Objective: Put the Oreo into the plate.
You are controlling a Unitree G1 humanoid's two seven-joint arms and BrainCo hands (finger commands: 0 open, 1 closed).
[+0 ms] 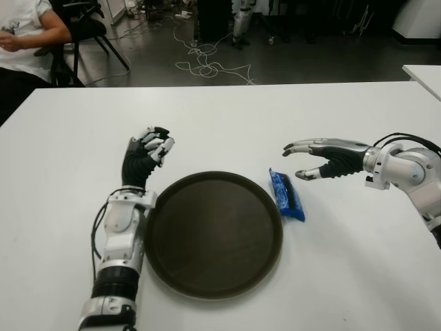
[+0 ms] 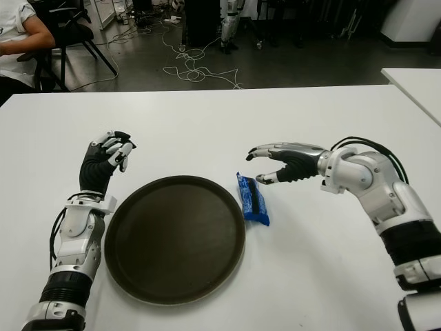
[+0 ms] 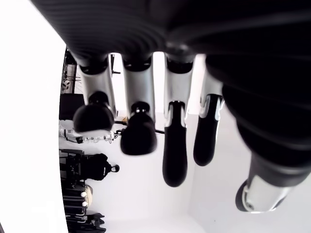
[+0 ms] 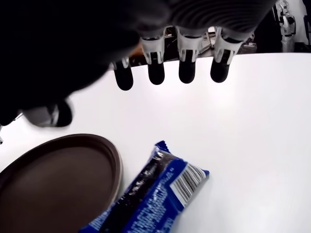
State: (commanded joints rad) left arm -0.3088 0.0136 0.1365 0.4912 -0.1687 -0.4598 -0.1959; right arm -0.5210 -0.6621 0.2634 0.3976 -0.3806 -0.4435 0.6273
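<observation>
A blue Oreo pack [image 1: 286, 195] lies flat on the white table [image 1: 220, 117], just off the right rim of the round dark brown plate [image 1: 213, 233]. My right hand [image 1: 308, 160] hovers a little above and to the right of the pack, fingers spread and holding nothing; the right wrist view shows the Oreo pack [image 4: 150, 199] below its fingertips [image 4: 156, 74] beside the plate [image 4: 58, 174]. My left hand [image 1: 148, 153] shows beside the plate's upper left rim, fingers curled and holding nothing.
A seated person [image 1: 24, 38] is at the far left behind the table. Cables [image 1: 207, 65] lie on the floor beyond the far edge. Another white table's corner [image 1: 424, 74] shows at the far right.
</observation>
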